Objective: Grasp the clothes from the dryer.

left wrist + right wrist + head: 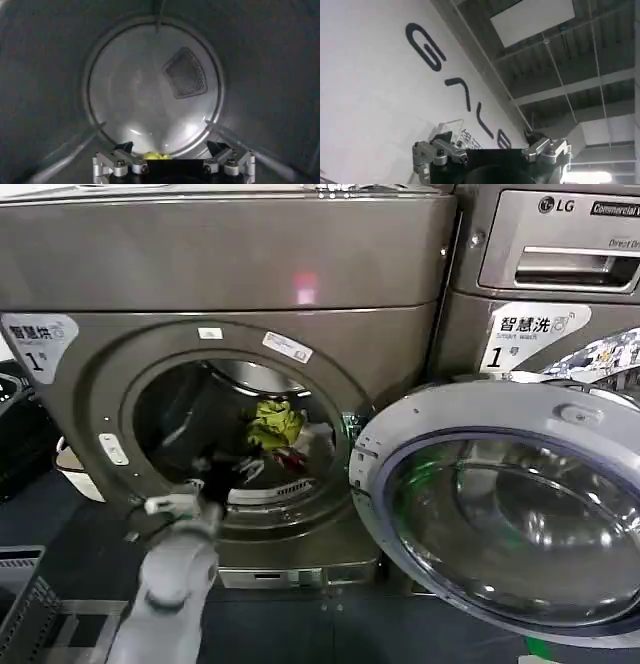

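My left gripper (172, 156), jaws spread, reaches inside the dryer drum (55, 90) above the yellow-green garment (275, 424). Next I should lower and close.

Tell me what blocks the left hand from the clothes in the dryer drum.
Nothing visible does. The dryer door is swung open to the right, and the left hand is already inside the drum, close to the yellow-green clothes.
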Controlling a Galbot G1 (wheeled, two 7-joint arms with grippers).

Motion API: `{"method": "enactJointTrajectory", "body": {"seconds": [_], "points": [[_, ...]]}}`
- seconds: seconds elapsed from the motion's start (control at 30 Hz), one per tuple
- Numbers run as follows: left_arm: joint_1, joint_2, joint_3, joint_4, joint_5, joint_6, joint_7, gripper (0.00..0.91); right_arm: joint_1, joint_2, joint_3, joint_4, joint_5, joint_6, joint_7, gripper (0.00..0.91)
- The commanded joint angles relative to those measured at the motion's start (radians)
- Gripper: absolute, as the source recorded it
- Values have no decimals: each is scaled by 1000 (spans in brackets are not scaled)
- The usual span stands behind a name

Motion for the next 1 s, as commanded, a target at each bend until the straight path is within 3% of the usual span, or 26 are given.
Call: {"method": "enactJointTrajectory", "body": {"seconds": [0.03, 0.3, 0.47, 0.63, 0.8, 1.0], "points": [[-274, -19, 14, 353, 12, -30, 11, 907, 1, -2, 3, -4, 1, 2, 1, 907], [-408, -50, 12, 631, 64, -100, 82, 907, 4, -7, 4, -9, 3, 2, 0, 907], [-493, -45, 57, 775, 59, -110, 244, 907, 15, -10, -3, -7, 3, 2, 0, 907], [-557, 4, 231, 823, 72, -63, 545, 907, 23, -13, -13, -12, 1, 4, -2, 907], [-644, -3, 334, 909, 132, -52, 774, 907, 30, -15, -26, -14, -2, 5, -4, 907], [-710, -8, 480, 1004, 329, -122, 991, 907, 41, -21, -33, -22, -8, 6, -5, 907]]}}
